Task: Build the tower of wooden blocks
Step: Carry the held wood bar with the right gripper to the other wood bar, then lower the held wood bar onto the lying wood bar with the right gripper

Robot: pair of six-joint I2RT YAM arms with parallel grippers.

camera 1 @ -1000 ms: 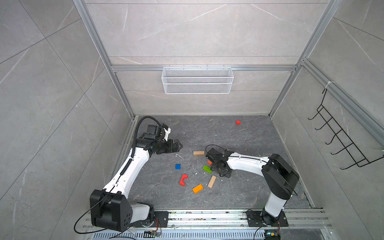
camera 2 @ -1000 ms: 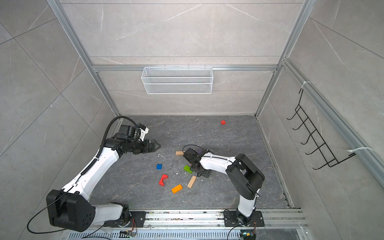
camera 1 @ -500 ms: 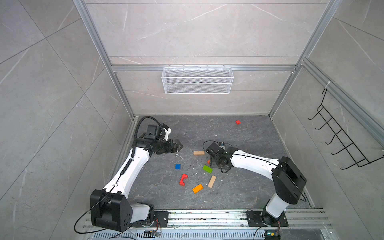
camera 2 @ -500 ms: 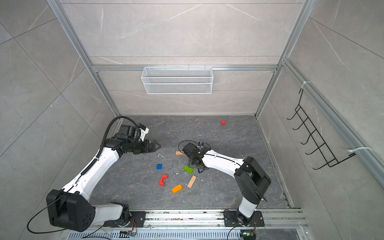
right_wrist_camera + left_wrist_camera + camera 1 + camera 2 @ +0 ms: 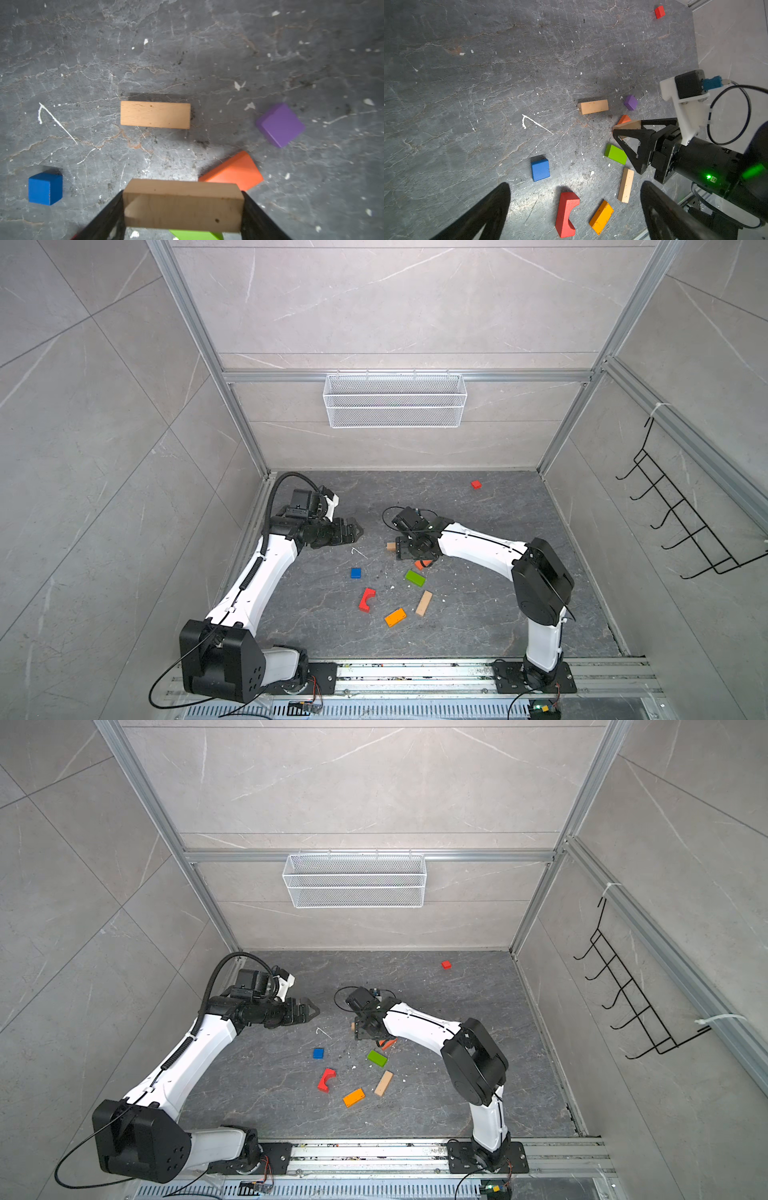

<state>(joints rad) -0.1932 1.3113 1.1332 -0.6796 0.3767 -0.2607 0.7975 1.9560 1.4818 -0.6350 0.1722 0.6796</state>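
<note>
- The right gripper [image 5: 182,194] stands part-open, clamped on the 2 short ends of the held tan bar [image 5: 182,207]. Its fingers [image 5: 108,216] press against the end faces.
- The held tan bar sits level and parallel to the flat tan bar [image 5: 155,115], which lies apart from it on the floor [image 5: 187,52].
- In the right wrist view, the held tan bar covers part of the orange-red slab [image 5: 234,172] and most of the green slab [image 5: 195,234].
- The purple cube [image 5: 280,124] lies near the orange-red slab without touching it.
- The left gripper [image 5: 355,531] has its jaws spread to full width. It holds nothing, touches nothing, and hangs over the left half of the floor, well apart from every block.
- The wood block tower is not yet stacked: its loose pieces lie singly around the middle of the floor.
- Between the middle and the near edge lie the blue cube [image 5: 355,572], the red arch [image 5: 366,599], the orange slab [image 5: 395,617] and the angled tan bar [image 5: 424,603], all apart from each other.
- 1 red cube [image 5: 476,484] lies alone near the far edge, toward the far right corner.
</note>
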